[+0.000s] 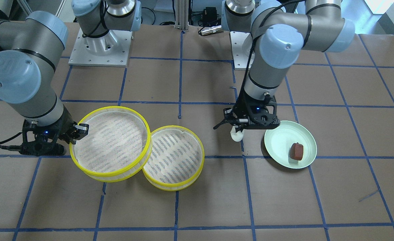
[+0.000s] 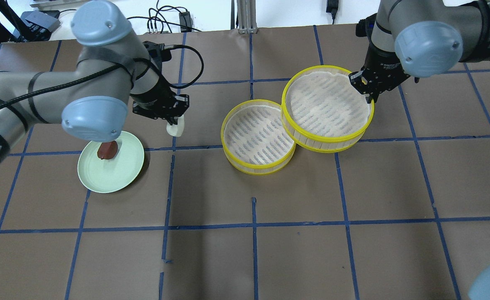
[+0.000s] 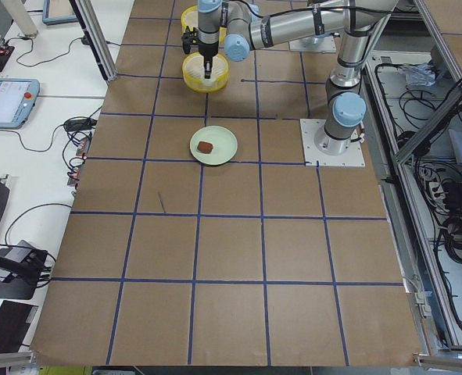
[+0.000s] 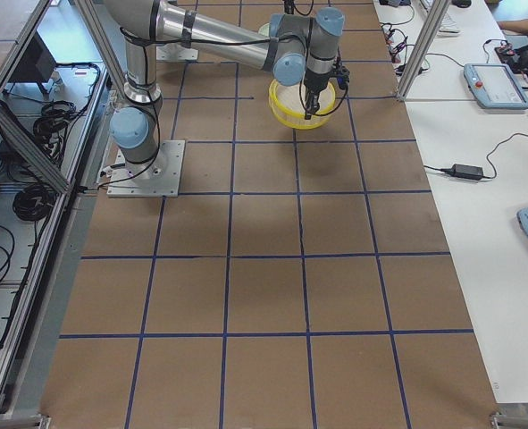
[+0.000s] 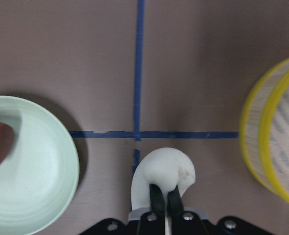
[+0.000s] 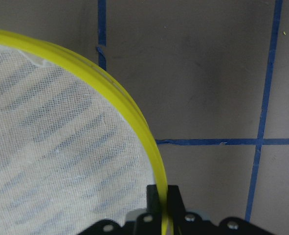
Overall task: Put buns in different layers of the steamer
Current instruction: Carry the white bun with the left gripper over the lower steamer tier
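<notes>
My left gripper [image 1: 237, 130] is shut on the white rounded bun [image 1: 236, 135] and holds it high above the table, between the plate and the steamer trays. It also shows in the overhead view [image 2: 172, 121] and in the left wrist view [image 5: 164, 193], with the bun [image 5: 164, 169] in its fingers. The reddish-brown bun [image 1: 297, 151] lies on the pale green plate [image 1: 279, 140]. My right gripper [image 2: 370, 97] is shut on the yellow rim of the upper steamer tray [image 2: 328, 102], which overlaps the rim of the lower tray [image 2: 255, 135]. Both trays are bare inside.
Brown table paper with a blue tape grid. The plate [image 2: 118, 175] sits left of the trays in the overhead view. Both arm bases stand at the table's robot edge. Open table lies in front of the trays and plate.
</notes>
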`<state>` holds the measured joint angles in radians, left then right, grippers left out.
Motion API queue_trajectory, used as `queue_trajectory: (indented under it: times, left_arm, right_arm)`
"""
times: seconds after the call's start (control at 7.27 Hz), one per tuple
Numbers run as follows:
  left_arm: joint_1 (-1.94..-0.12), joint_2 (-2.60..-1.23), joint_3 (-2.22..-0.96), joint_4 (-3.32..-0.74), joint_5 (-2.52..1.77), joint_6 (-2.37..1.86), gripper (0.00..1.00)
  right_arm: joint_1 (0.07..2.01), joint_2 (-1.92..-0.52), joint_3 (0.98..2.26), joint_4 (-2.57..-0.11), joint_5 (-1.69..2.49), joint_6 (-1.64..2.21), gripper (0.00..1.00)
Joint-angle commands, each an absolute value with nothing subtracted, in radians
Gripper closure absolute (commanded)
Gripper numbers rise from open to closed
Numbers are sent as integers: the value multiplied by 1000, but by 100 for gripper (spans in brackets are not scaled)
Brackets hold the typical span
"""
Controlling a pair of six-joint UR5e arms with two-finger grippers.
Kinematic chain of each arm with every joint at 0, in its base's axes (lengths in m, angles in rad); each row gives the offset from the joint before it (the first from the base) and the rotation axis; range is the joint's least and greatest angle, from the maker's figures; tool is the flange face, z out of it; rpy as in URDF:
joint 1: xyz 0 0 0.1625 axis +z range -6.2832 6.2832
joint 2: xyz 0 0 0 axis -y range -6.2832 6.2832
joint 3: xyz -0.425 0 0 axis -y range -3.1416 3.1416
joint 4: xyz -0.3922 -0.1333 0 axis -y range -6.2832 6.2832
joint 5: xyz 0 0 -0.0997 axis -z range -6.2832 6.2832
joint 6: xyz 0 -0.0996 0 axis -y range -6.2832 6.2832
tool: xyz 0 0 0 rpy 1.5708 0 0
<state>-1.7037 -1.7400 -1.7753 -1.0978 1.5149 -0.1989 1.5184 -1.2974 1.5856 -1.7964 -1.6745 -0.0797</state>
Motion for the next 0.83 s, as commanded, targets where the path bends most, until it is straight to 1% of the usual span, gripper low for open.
queue_trajectory:
  times: [0.0,0.14,0.28,0.41,0.69]
  left_arm:
    - [-1825,-1863,-1767,-914,1445,-397,90]
    - [-1851,-1938,-1767,-799,1443,-446,90]
    - [-1856,-1959,-1764,-779,1443,-455,82]
    - [-1856,-1960,-1758,-779,1447,-468,2]
    - [-1856,-1944,-1755,-782,1456,-465,0]
  right_arm:
    - [1519,-1299,1586,-1796,-1674,-78,92]
    - [1519,-1299,1586,-1795,-1674,-78,92]
    - [1519,-1301,1586,-1796,-1669,-77,92]
    - [1519,-1302,1586,-1795,-1672,-72,92]
    - [1525,-1305,1585,-1795,-1666,-49,92]
